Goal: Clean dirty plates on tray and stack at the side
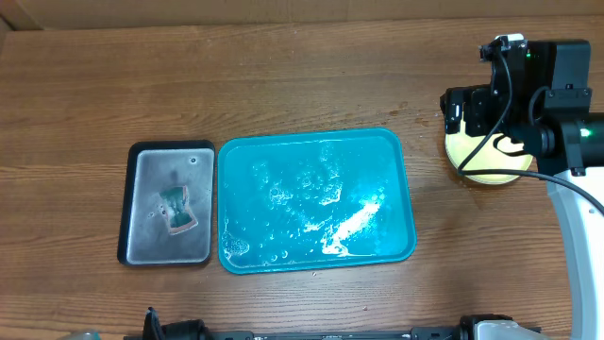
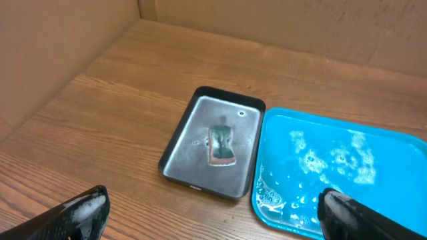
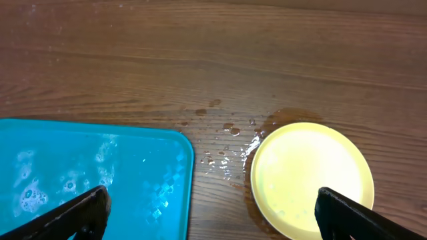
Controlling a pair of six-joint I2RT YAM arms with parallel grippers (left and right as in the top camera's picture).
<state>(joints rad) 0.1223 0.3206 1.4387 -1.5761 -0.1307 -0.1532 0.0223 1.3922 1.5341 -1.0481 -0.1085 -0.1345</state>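
Observation:
The teal tray (image 1: 283,156) lies in the middle of the table, wet with suds, and no plate is on it. A pale yellow-green plate (image 3: 311,177) sits on the wood to the tray's right, in a ring of water. Whether other plates lie under it I cannot tell. My right gripper (image 3: 217,223) hangs open above the gap between tray and plate, with one finger over each. In the overhead view the right arm covers part of the plate (image 1: 486,162). My left gripper (image 2: 213,227) is open and empty near the table's front edge, its fingertips (image 2: 83,212) foamy.
A smaller black-rimmed grey metal tray (image 1: 151,231) sits left of the teal tray and holds a green sponge (image 1: 177,210). Water drops (image 3: 230,143) spot the wood between the teal tray and the plate. A cardboard wall (image 2: 60,47) stands at the table's far and left sides.

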